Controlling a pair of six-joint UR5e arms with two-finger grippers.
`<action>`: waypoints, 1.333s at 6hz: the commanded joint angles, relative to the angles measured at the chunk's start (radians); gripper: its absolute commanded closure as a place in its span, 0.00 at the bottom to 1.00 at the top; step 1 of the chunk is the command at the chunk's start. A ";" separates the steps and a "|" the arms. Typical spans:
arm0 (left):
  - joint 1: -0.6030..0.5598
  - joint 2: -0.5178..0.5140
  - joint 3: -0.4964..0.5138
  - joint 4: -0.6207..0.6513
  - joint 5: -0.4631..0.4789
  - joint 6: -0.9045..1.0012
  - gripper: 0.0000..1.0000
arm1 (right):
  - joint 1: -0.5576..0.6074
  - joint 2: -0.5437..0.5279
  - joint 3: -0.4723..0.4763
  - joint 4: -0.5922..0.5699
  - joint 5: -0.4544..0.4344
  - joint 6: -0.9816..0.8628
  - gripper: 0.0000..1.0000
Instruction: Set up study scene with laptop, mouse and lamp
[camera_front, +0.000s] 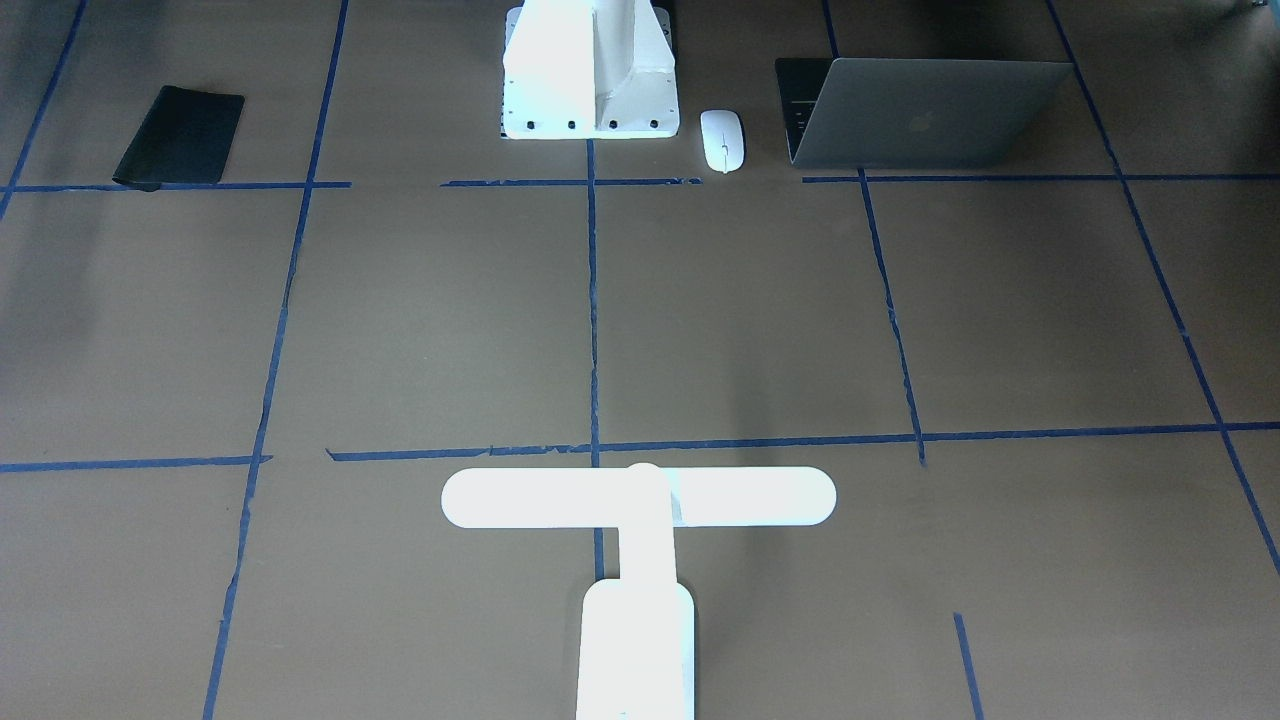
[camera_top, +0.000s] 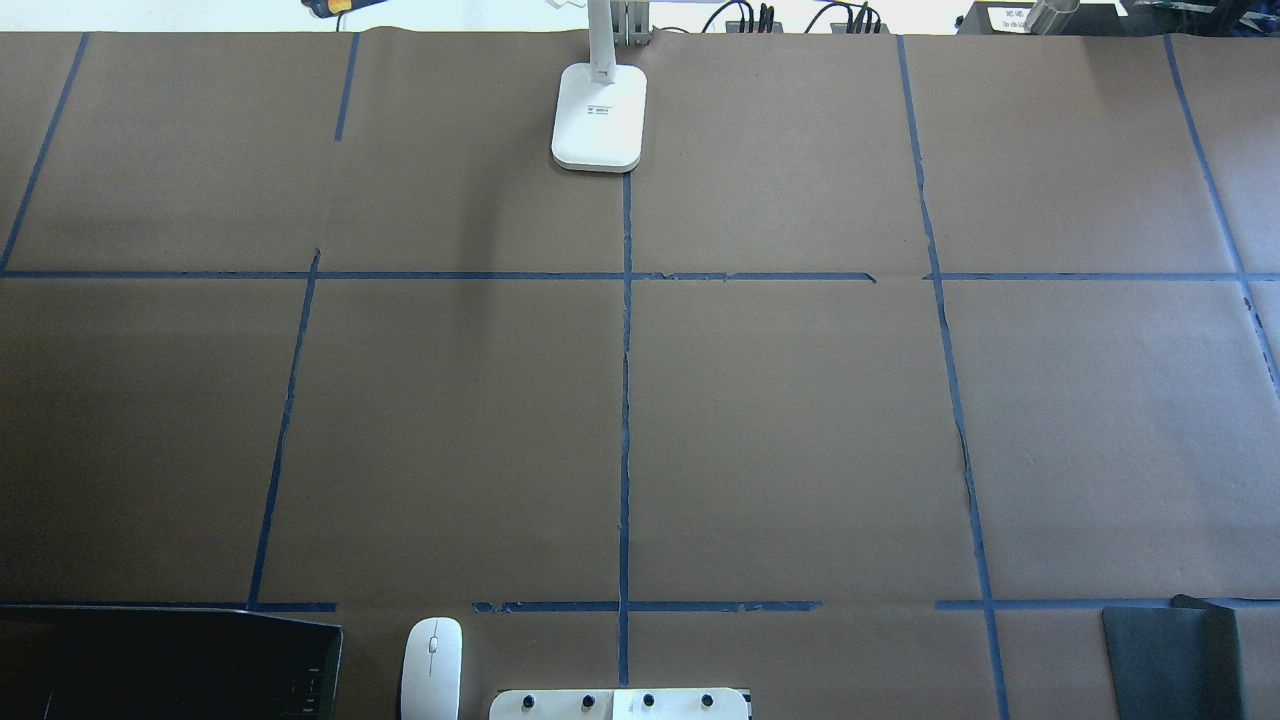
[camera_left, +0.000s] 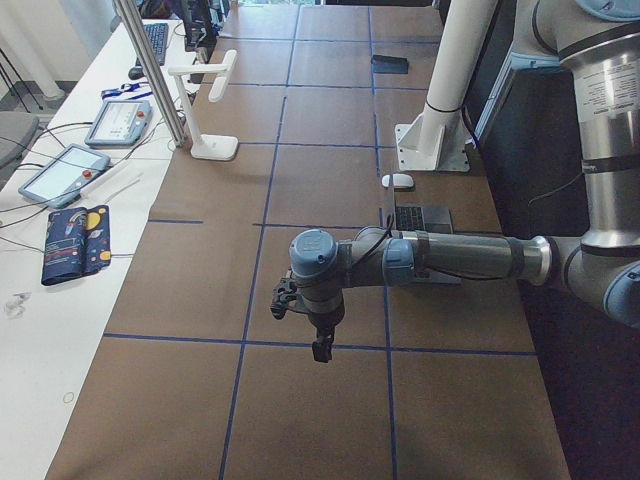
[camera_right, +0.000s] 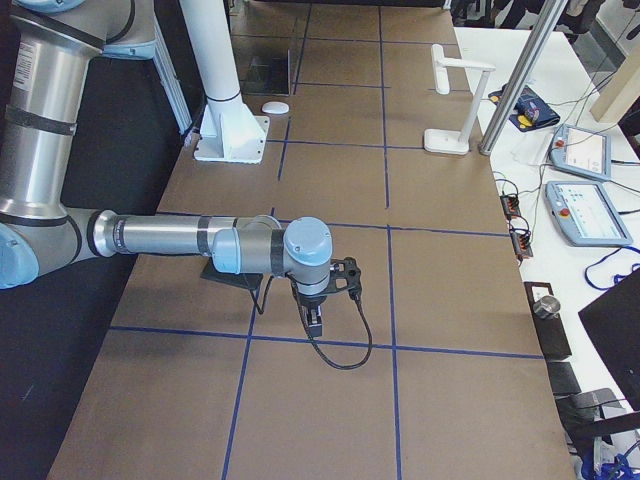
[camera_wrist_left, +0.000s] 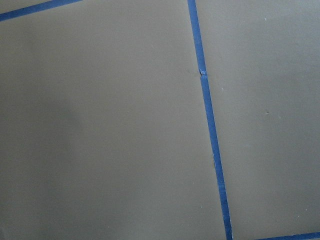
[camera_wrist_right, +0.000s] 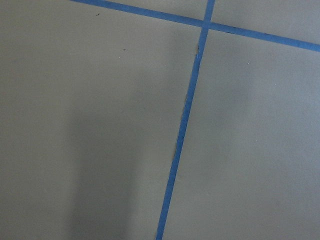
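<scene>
Laptop (camera_front: 930, 115) stands open at the robot's edge of the worktop (camera_top: 800, 420), back toward the base from the left end effector (camera_left: 320, 348), which hangs above the brown paper. Whether that end effector's fingers are apart or together cannot be told, and the same holds for the right end effector (camera_right: 314, 322). The mouse (camera_front: 722, 140), smooth, white and oval, lies beyond the laptop from the left end effector, between the laptop and the white pedestal (camera_front: 590, 75). The lamp (camera_front: 640, 520), a glossy white T with a rounded base, stands at the operators' edge, well apart from both end effectors. An apple logo marks the laptop's grey metal lid; a small label on the lamp's base is too small to read. Blue tape (camera_top: 625, 420) divides the paper into rectangles, and a flat black mat (camera_front: 180, 135) lies back toward the base from the right end effector.
</scene>
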 joint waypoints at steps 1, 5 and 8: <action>0.002 0.000 -0.002 0.002 0.000 0.000 0.00 | 0.000 0.000 0.000 0.000 0.000 0.000 0.00; 0.020 -0.086 -0.008 -0.064 0.000 -0.008 0.00 | 0.000 0.000 0.005 0.002 0.020 0.002 0.00; 0.029 -0.152 0.002 -0.192 -0.002 0.005 0.00 | 0.000 0.000 0.005 0.002 0.020 0.000 0.00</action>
